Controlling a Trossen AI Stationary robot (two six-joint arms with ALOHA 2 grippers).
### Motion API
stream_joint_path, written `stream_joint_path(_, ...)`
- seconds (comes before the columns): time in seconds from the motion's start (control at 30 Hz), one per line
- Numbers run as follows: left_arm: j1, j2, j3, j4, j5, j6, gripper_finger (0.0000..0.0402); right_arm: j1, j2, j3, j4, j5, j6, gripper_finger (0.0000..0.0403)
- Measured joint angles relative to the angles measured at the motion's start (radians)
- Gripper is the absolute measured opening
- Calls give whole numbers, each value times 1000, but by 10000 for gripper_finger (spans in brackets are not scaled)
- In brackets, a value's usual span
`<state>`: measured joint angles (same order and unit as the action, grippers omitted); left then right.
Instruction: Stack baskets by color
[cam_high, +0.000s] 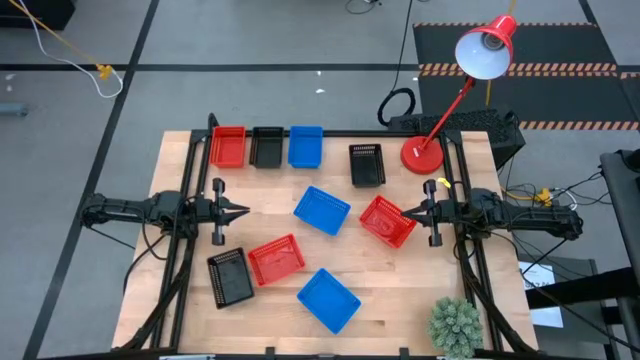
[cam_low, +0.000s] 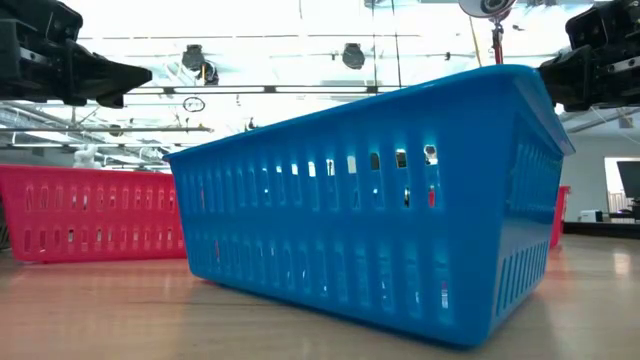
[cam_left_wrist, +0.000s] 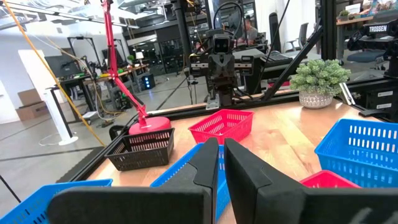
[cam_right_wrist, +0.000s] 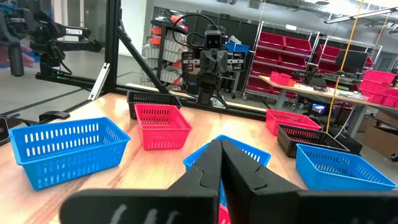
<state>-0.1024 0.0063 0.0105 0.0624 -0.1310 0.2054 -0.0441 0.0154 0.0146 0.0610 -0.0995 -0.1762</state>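
Nine baskets lie on the wooden table. A red basket (cam_high: 228, 146), a black one (cam_high: 267, 146) and a blue one (cam_high: 305, 146) stand in a row at the far edge. A second black basket (cam_high: 367, 165) sits beside the row. Scattered nearer are blue (cam_high: 322, 210), red (cam_high: 387, 220), red (cam_high: 276, 259), black (cam_high: 230, 276) and blue (cam_high: 328, 299) baskets, each resting on its base. My left gripper (cam_high: 243, 211) hangs level at mid-left, shut but for a thin slit (cam_left_wrist: 221, 155). My right gripper (cam_high: 405, 212) is shut (cam_right_wrist: 221, 149), level, above the right corner of a red basket.
A red desk lamp stands with its round base (cam_high: 422, 155) at the far right, its shade (cam_high: 487, 48) beyond the table. A potted plant (cam_high: 455, 325) sits at the near right corner. Black frame rails run along both table sides. Bare wood shows near the centre (cam_high: 300, 180).
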Motion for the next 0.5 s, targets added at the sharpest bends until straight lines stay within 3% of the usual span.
stream_joint_path(0.5,0,0,0,1,0,0,31,0,0,0,40,20,62,0)
